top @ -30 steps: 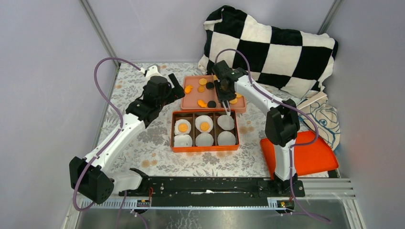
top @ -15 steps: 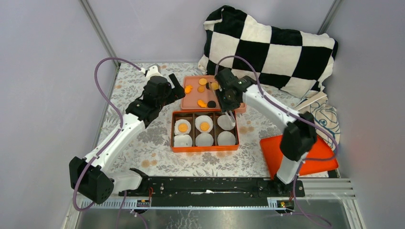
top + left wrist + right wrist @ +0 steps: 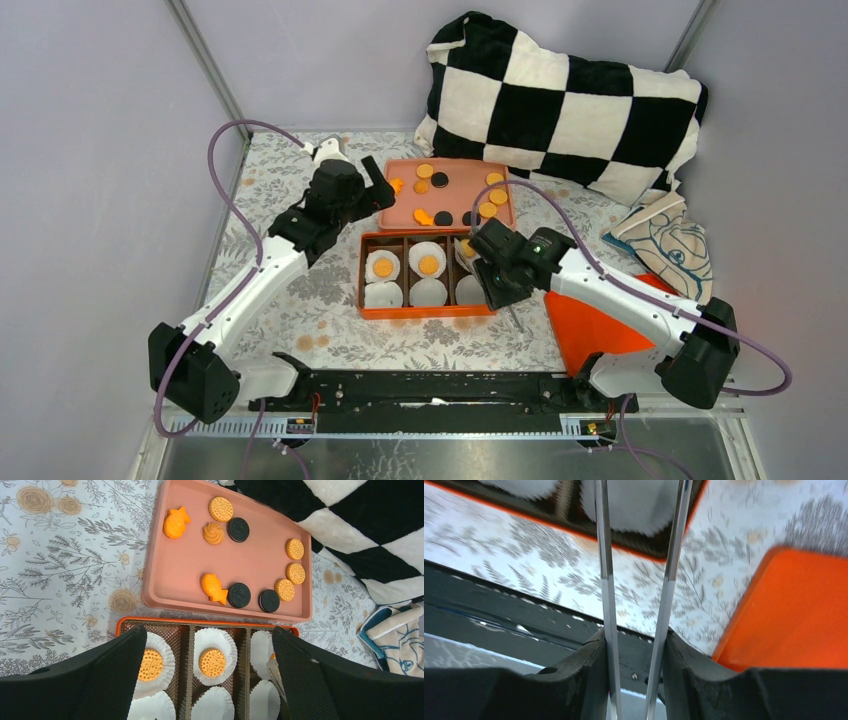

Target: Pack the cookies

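R jaws: parted; two thin metal tong arms are seen w/ cloth showing between them, the tongs gripped.
R gripper (image 3: 639, 505): held low at the near-right corner of the orange box (image 3: 430, 313), tips angled down past its near wall.
L jaws: spread wide, nothing held.
L gripper (image 3: 209, 630): hung beyond the box's far edge, just beside the near-left corner of the pink tray (image 3: 260, 560).
Cookies (image 3: 220, 508): ten are counted on the tray. Seven are orange-yellow, incl. two fish shapes and one swirl; three are black.
Packed so far: one round orange cookie is seated in the far-left liner, another in the far-mid liner. An orange piece is glimpsed at the edge of the far-right liner, partly hidden by the L finger.
Liners (image 3: 212, 702): white paper cups, one per compartment, six compartments in two rows.
Box & tray: set touching or nearly so, tray on the far side.
Ground: both are laid on a floral cloth (image 3: 300, 300).
R of box: a flat orange lid (image 3: 794, 610) is lying near, partly crossed by the R arm in the top view.
Near edge: a black rail (image 3: 440, 385) is bolted across, carrying both bases.
Backdrop: a checkered pillow (image 3: 560, 100) is propped behind the tray; printed fabric (image 3: 670, 240) is piled at far R.
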Motion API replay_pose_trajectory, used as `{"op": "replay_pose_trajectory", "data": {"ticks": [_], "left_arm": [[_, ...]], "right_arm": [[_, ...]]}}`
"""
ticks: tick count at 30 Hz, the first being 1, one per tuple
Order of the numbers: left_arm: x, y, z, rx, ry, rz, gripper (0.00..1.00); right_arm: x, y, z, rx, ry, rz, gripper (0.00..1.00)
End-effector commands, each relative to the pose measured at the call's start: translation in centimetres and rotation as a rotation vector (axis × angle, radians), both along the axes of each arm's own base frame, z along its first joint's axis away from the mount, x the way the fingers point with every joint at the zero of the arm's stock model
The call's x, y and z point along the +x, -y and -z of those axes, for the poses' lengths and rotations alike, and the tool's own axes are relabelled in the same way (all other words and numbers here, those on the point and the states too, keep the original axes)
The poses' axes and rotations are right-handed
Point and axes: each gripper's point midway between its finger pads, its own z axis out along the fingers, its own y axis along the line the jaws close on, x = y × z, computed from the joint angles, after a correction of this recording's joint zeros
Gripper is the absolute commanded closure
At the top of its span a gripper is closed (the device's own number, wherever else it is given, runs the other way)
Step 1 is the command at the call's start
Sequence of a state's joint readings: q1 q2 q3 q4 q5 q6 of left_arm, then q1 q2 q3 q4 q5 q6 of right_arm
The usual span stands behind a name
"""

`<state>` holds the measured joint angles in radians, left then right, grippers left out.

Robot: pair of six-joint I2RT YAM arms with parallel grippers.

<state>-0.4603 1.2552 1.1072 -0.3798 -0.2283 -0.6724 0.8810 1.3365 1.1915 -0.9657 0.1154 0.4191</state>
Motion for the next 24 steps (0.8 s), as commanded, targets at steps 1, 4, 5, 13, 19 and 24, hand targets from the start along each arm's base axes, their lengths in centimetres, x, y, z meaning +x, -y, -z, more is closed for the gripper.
{"op": "replay_pose_trajectory", "data": {"ticks": [1, 4, 5, 13, 19, 24], "left_arm": [[0.0, 0.8, -1.0, -0.027, 0.043, 0.016, 0.01], [0.0, 1.1, -1.1, -0.026, 0.045, 0.021, 0.01], [0.0, 1.1, -1.2, -0.025, 0.048, 0.021, 0.01], [0.0, 0.6, -1.4, -0.005, 0.062, 0.008, 0.01], [0.0, 0.6, -1.5, 0.0, 0.068, 0.016, 0.01], [-0.1, 0.6, -1.6, 0.002, 0.075, 0.02, 0.01]], "right_arm": [[-1.8, 1.8, 1.0, -0.014, -0.022, 0.08, 0.74], [-1.5, 1.8, 1.2, -0.024, -0.013, 0.077, 0.74], [-1.3, 1.7, 1.3, -0.028, -0.011, 0.07, 0.73], [-0.1, 1.5, 2.7, -0.088, 0.006, 0.065, 0.56], [0.6, 1.4, 2.8, -0.096, 0.025, 0.074, 0.45], [1.2, 0.7, 1.6, -0.054, 0.062, 0.076, 0.51]]}}
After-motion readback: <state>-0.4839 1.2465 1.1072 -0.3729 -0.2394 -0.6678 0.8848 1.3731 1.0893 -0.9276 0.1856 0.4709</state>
